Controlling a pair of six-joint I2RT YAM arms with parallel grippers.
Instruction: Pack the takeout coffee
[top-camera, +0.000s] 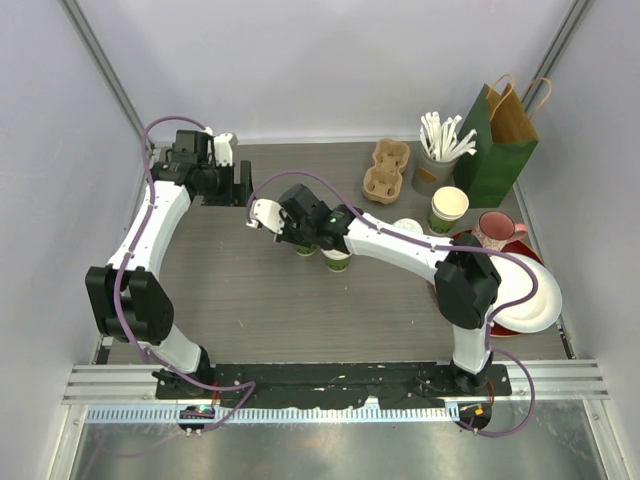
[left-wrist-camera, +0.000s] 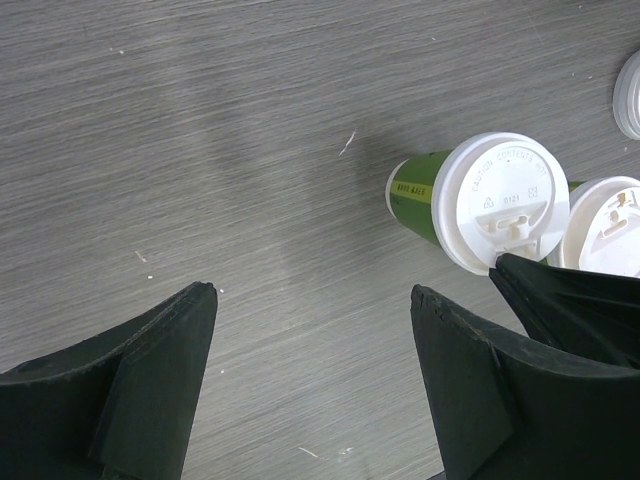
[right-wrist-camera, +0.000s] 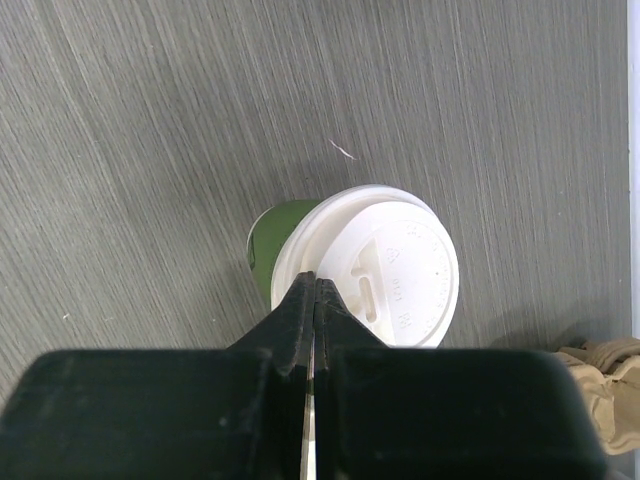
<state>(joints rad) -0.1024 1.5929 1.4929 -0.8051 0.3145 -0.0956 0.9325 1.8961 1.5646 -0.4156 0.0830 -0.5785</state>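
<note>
One cup and a second cup stand touching or nearly so on the worktop, in front of the carrier and a little to its left. Thin paper walls probably make them light and easy to dent, and each white lid is only pressed on. I would therefore grip softly around the green wall, just under the lid rim.

Raised letters on the lid seem to read "CAUTION CONTENTS HOT". The yellow band has print too small to read.

The right gripper is fully closed above one lid, holding nothing. The left gripper stands wide and empty, far left of the carrier.
</note>
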